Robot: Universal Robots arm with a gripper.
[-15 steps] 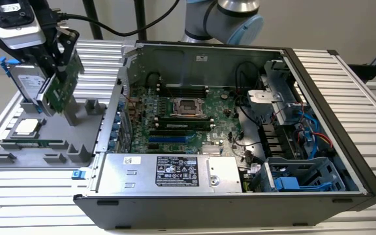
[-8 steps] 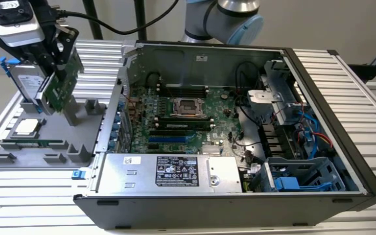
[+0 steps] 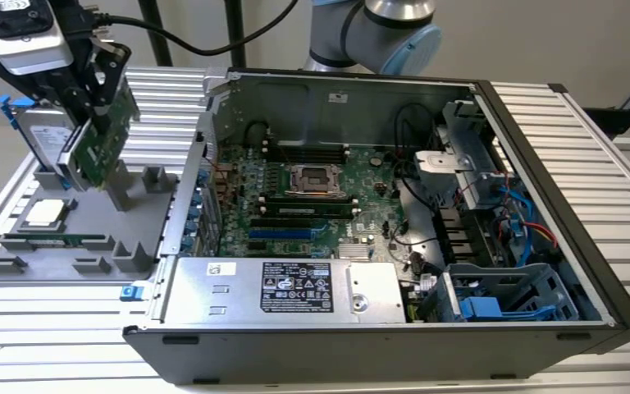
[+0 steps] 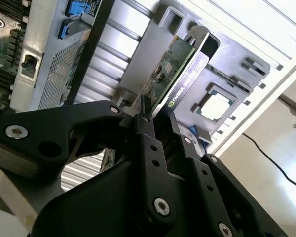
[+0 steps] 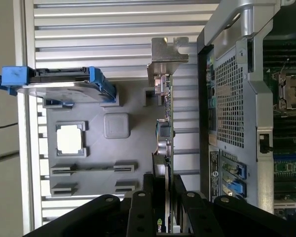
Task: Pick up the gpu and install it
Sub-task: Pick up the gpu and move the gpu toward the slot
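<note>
My gripper (image 3: 88, 103) is shut on the gpu (image 3: 98, 152), a green card held upright on edge at the exterior view's left. The card hangs over the grey fixture tray (image 3: 75, 271), its lower edge close to the tray's holder posts; I cannot tell whether they touch. In the second wrist view the black fingers (image 4: 147, 129) clamp the gpu (image 4: 175, 66) at one end, board face on one side and black cooler on the other. The first wrist view has the gpu (image 5: 164, 131) edge-on, silver bracket at the far end, beside the open case, with my gripper (image 5: 164, 186) around it.
The open computer case (image 3: 561, 205) lies on its side at the exterior view's right, with motherboard (image 3: 293, 205) and power supply (image 3: 282, 287) inside. On the tray stand a blue-framed hard drive (image 3: 39, 135), a processor chip (image 3: 43, 213) and a memory stick (image 3: 52, 240).
</note>
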